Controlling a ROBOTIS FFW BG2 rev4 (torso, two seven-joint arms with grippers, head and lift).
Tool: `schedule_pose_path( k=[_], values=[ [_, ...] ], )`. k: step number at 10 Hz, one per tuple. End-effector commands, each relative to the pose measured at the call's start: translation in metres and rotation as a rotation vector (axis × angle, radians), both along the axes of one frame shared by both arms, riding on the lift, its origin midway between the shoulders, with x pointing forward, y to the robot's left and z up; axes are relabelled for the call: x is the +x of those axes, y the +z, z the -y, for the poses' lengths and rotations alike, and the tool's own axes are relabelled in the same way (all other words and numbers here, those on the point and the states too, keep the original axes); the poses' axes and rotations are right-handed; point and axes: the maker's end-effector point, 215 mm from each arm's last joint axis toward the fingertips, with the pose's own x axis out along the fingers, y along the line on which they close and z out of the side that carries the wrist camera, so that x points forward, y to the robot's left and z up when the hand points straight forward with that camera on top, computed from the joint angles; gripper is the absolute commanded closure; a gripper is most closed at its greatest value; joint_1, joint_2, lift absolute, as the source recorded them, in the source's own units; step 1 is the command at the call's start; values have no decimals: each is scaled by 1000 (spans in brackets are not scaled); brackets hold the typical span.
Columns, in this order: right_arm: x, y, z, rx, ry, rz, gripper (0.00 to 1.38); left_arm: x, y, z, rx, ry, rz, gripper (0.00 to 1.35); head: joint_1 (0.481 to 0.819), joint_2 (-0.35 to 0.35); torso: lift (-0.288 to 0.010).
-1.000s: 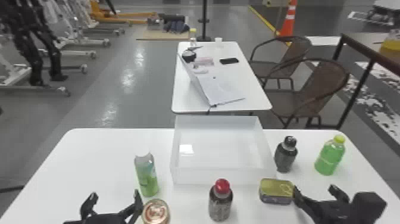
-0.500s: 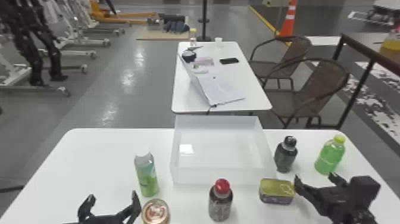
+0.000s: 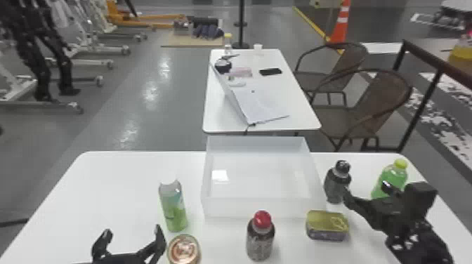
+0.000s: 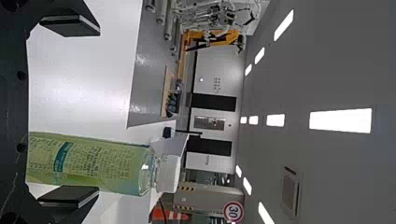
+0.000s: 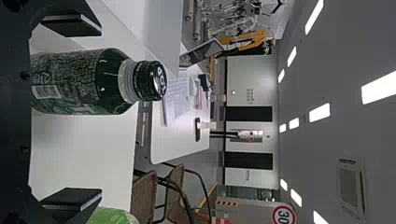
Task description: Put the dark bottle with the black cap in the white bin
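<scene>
Before woven chairs [image 3: 384,96] on grey floor [image 3: 175,91], the left gripper [image 3: 132,231] and right gripper [image 3: 366,191] gape empty over the white table [image 3: 123,182], the dark bottle [image 3: 337,186] upright beside the white bin [image 3: 263,208].

Dark bottle [image 3: 333,187] with black cap [image 3: 342,166], label densely printed, pale ring at neck. Stands upright on white table [image 3: 123,196], near right side of white bin [image 3: 263,208]. Rectangular, shallow, open-topped bin; rests flat at middle of table's far edge.
</scene>
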Motion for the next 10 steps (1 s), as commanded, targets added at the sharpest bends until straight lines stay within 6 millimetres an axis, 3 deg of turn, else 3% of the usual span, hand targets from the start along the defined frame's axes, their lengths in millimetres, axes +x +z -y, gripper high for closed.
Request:
schedule_pose_path(
  k=[1,2,4,10],
  values=[
    [7,-3,0,4,12,-7,85,0,0,1,-7,-1,2,107,549,0,-100],
    [12,-6,-6,5,51,-16,85,0,-1,2,-8,-3,2,107,549,0,-100],
    [37,24,-12,-3,87,30,85,1,0,1,-15,-3,7,107,549,0,-100],
    [52,1,-40,-12,232,-61,85,4,0,6,-26,-8,16,107,549,0,-100]
  ],
)
